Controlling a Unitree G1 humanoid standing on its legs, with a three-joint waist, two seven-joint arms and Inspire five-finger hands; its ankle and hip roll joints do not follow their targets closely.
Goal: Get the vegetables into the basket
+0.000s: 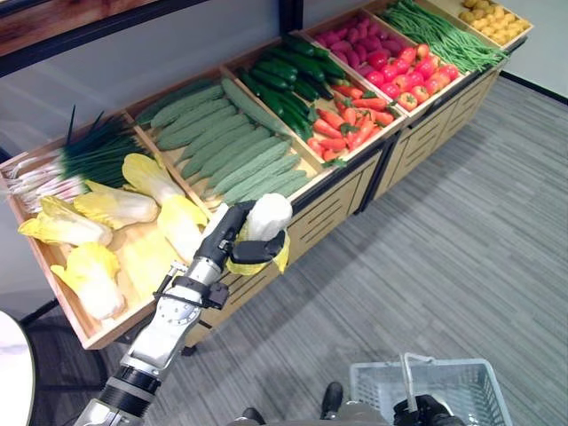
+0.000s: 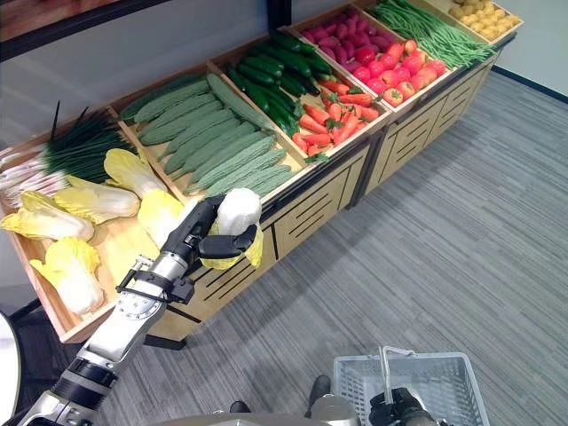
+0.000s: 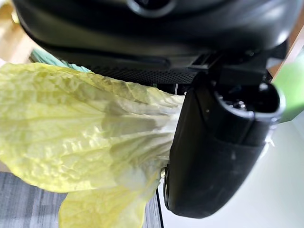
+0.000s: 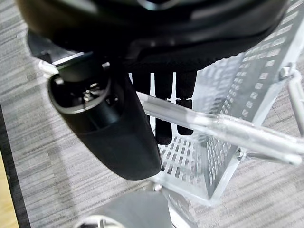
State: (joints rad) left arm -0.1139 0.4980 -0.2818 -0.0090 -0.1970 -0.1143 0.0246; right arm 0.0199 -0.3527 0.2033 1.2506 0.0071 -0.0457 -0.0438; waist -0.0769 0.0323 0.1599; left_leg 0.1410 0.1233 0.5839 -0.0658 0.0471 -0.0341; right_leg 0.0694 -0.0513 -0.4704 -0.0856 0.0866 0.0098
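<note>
1 cabbage [image 1: 266,216] is clear of the stand, clamped in the left hand [image 1: 232,238], whose thumb and fingers are curled round its pale stem while the yellow leaves [image 3: 71,128] hang loose under the palm. It hovers just off the front edge of the wooden stand [image 1: 333,209], near the crate [image 1: 84,328] that holds the other cabbages [image 1: 89,275]. The basket [image 1: 461,386] sits well apart, low on the robot's right, its clear handle [image 4: 223,128] gripped by the curled fingers of the right hand [image 4: 114,133]. Risk, as I judge it: the hold is on the stem end only, so the floppy leaves could tear or slip on the long swing across. A low carry could also catch the basket's rim and tip it.
</note>
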